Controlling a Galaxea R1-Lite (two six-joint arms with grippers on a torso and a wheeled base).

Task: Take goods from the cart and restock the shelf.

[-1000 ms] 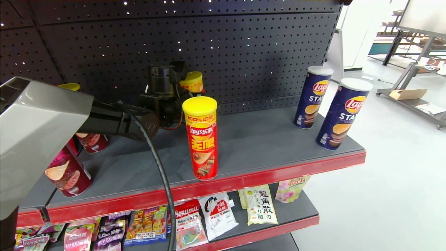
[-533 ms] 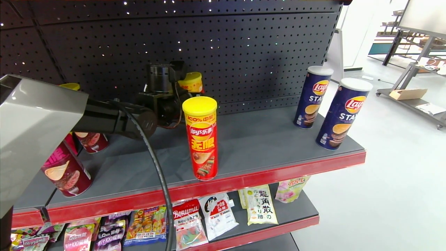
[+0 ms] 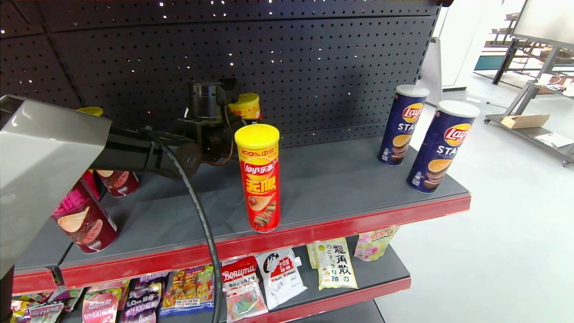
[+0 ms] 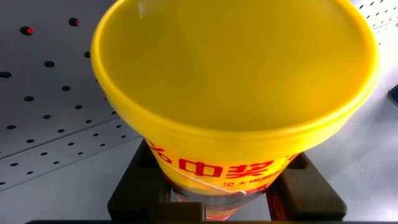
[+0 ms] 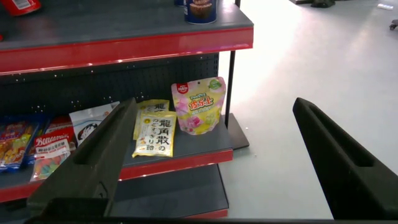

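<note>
In the left wrist view my left gripper (image 4: 227,200) is shut on a red chips can with a yellow lid (image 4: 236,81), one dark finger (image 4: 134,194) on each side of its body. From the head view this held can (image 3: 245,105) stands upright at the back of the grey shelf (image 3: 341,188), close to the pegboard, with my left gripper (image 3: 240,123) around it. Another red can with a yellow lid (image 3: 260,179) stands near the shelf's front edge, just in front of it. My right gripper (image 5: 214,106) is open, held out in front of the shelves.
Two blue cans (image 3: 402,124) (image 3: 441,146) stand at the shelf's right end. Dark red cans (image 3: 85,220) (image 3: 119,181) stand at the left under my left arm. Snack bags (image 5: 199,106) (image 3: 332,264) lie on the lower shelf. The black pegboard (image 3: 314,67) backs the shelf.
My left arm has shifted slightly, its forearm edging to the left. The held can has barely moved. The other cans stand as before.
</note>
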